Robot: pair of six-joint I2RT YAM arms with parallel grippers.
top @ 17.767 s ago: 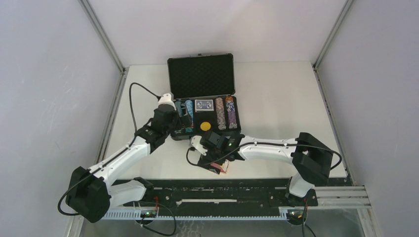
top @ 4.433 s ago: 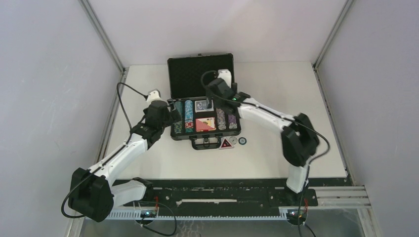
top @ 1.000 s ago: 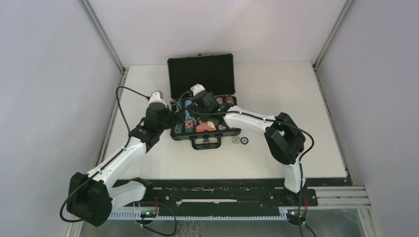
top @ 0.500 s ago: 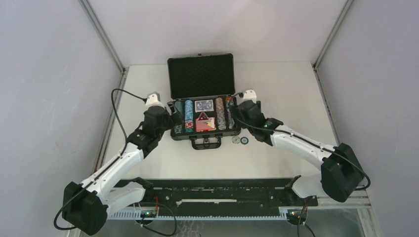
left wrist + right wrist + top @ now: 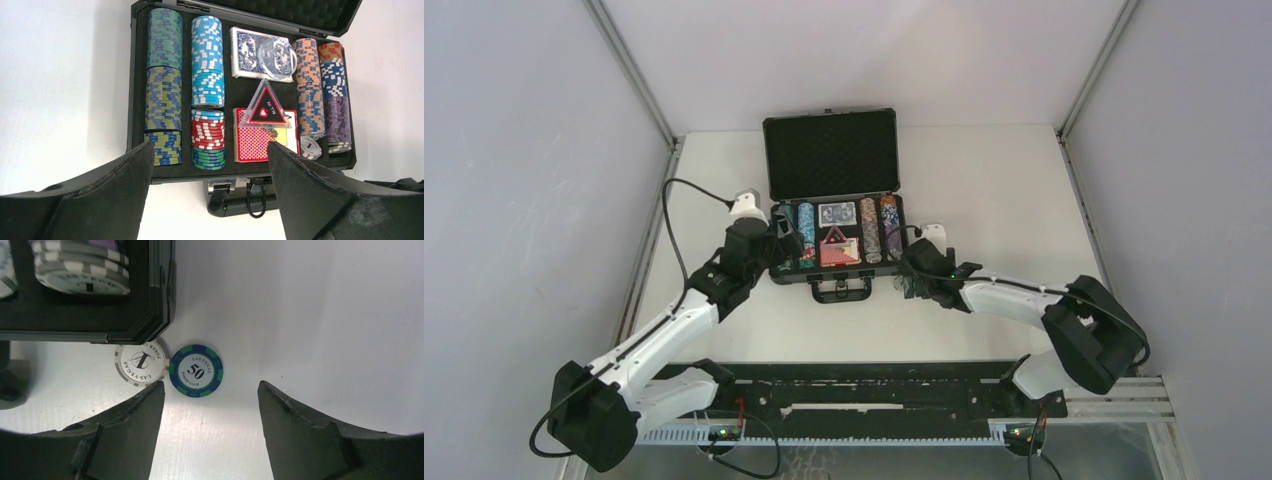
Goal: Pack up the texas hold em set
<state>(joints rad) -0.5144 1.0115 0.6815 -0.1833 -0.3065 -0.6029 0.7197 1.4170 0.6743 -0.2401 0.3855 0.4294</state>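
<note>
White desk bears the open briefcase, two loose chips by its corner; left end effector and right end effector gape empty.

top: high rear, whole table | left wrist: close over briefcase | right wrist: closer, seemingly same briefcase's corner

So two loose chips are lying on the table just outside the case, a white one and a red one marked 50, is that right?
Not quite: the chip marked 50 is blue with green patches, not red. The right wrist view shows it beside the white chip, both on the table just outside the case.
</note>
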